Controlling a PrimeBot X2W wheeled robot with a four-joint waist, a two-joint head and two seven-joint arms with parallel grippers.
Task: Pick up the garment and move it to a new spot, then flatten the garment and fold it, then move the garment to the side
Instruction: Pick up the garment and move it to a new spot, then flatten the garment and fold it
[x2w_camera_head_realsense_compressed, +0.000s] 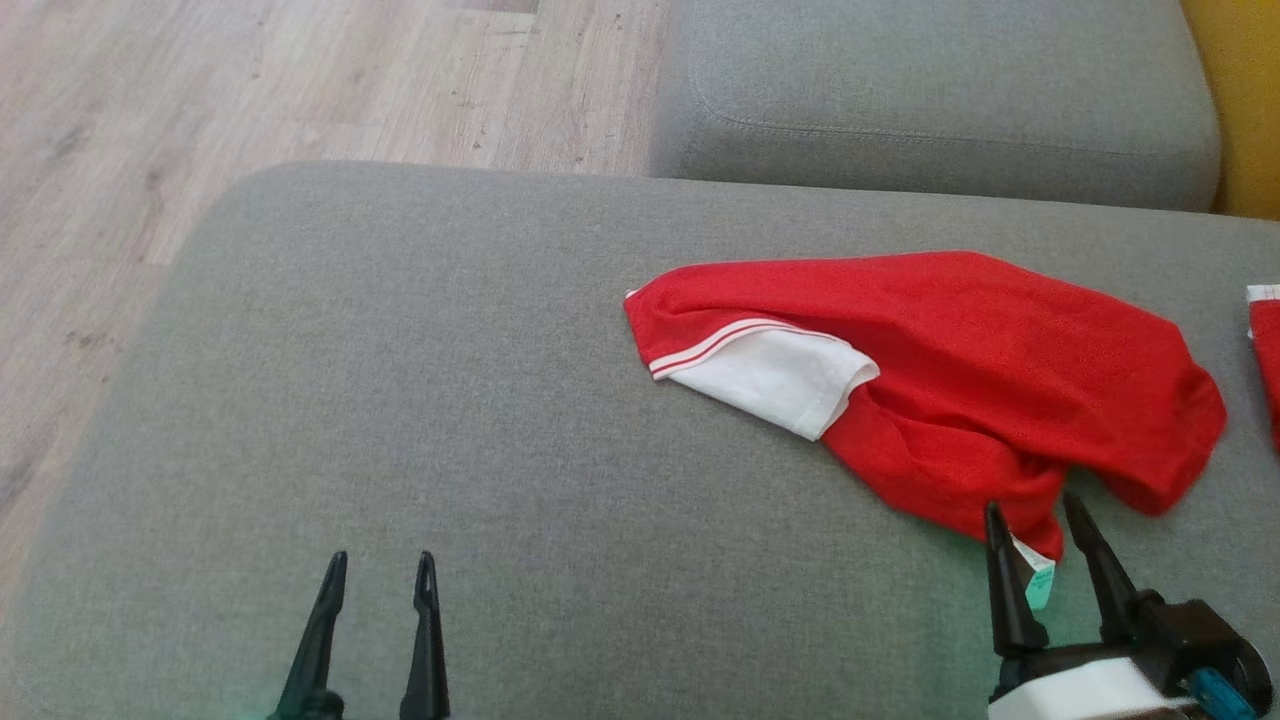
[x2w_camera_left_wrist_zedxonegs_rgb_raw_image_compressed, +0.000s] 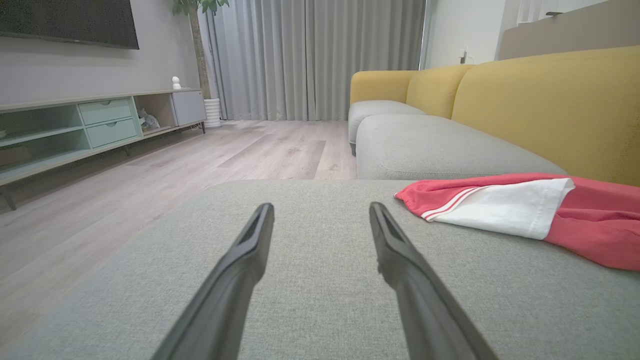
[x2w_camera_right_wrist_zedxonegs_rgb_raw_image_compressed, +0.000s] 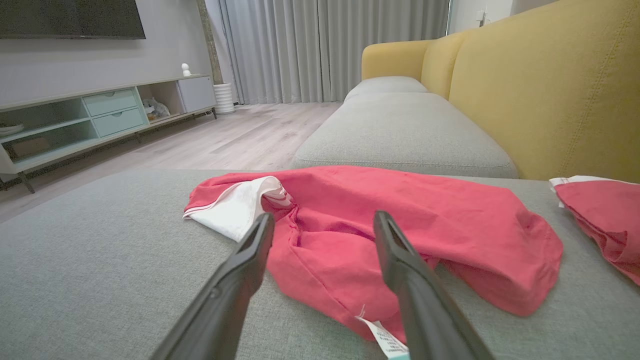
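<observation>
1. The right jaws are held wide apart and empty at the near right of the grey cushion (x2w_camera_head_realsense_compressed: 450, 420). The hem of the red garment (x2w_camera_head_realsense_compressed: 960, 370) and its care label (x2w_camera_head_realsense_compressed: 1038, 585) are seen between their tips.
2. The left jaws, likewise spread and empty, are set at the cushion's near left, well apart from the cloth.
3. The garment is stretched crosswise over the cushion's right half, so the right jaws are judged nearer.
</observation>
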